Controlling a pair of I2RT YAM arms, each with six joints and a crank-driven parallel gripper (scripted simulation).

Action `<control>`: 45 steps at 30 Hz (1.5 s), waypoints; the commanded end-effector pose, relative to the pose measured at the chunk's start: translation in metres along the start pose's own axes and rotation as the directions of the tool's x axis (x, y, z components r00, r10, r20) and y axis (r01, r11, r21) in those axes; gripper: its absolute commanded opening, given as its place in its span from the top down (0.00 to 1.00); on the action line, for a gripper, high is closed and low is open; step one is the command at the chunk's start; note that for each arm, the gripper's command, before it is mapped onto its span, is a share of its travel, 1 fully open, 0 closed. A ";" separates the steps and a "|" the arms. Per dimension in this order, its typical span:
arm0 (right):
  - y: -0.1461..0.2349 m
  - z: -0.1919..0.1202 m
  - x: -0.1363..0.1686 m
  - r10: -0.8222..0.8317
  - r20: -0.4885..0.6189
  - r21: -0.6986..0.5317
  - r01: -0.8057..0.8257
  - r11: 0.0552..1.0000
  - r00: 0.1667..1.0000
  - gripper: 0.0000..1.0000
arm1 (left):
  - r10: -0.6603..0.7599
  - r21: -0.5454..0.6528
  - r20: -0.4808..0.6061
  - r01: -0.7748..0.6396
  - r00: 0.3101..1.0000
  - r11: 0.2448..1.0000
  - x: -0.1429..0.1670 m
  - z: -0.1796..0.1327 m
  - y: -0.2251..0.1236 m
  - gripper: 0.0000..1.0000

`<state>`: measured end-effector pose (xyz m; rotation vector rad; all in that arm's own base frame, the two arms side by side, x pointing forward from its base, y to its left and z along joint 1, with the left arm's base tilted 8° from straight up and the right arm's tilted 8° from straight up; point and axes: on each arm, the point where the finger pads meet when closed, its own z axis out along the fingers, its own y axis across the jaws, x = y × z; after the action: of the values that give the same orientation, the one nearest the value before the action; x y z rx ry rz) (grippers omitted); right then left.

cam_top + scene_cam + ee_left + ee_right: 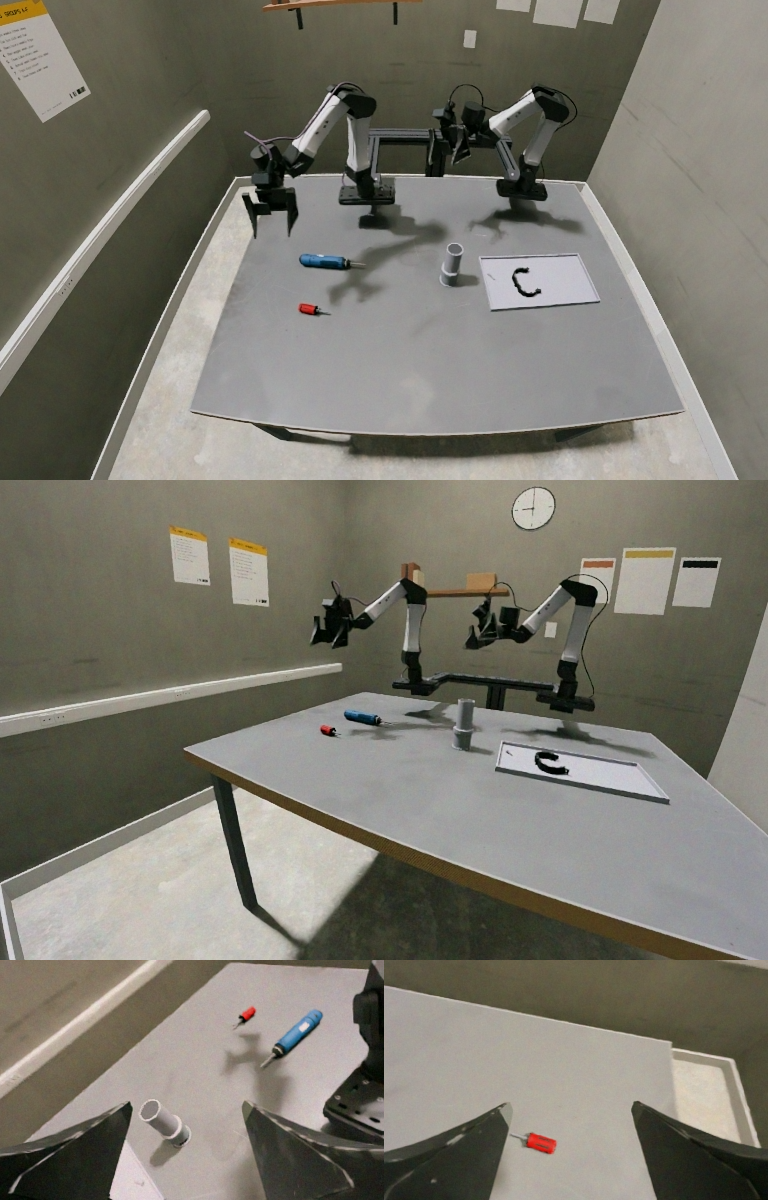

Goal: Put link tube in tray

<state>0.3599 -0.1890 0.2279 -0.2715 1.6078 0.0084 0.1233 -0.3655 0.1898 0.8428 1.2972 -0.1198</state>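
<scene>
L gripper (447,160) (475,644) (186,1105) is up high, jaws wide apart, nothing in 'em, and the link tube (453,260) (465,714) (162,1119) is out in front and below, long axis vert., standing on the joint module (449,279) (462,741) (182,1137). L arm's the nearer, I'd say; R gripper (272,235) (323,645) (571,1104), also fully open w/ nothing held, hangs over on the drivers' side. Pull wants to go straight up, w/ the loose module watched in case it tips or rides along. Tray (566,283) (611,774) (127,1175) is just beside, black C-shaped part (515,283) (540,763) lying in it. Grey bench (396,350) (396,780) (190,1050) (534,1070), blue driver (322,260) (361,716) (297,1034) and red driver (307,309) (326,729) (248,1013) (541,1143) lying off to R arm's side; drab walls, clock (533,508) up back.
</scene>
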 end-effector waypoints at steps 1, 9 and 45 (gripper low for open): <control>0.027 0.016 -0.020 -0.009 -0.040 -0.032 0.007 0.999 0.999 0.00 | -0.063 0.104 -0.076 0.071 0.995 0.992 0.013 0.006 -0.003 0.00; 0.186 0.044 -0.049 -0.032 -0.115 -0.348 -0.010 0.938 0.993 0.00 | -0.156 0.197 -0.307 0.224 0.939 0.955 0.084 0.048 0.024 0.00; 0.417 -0.104 -0.081 -0.294 -0.039 -0.858 0.119 0.500 0.955 0.00 | -0.240 0.072 -0.658 0.378 0.713 0.923 0.245 0.110 0.075 0.19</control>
<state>0.1833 0.2108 0.2291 -1.2880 1.6755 0.6556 0.3092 -0.2707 0.0043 0.8893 2.1566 -0.2139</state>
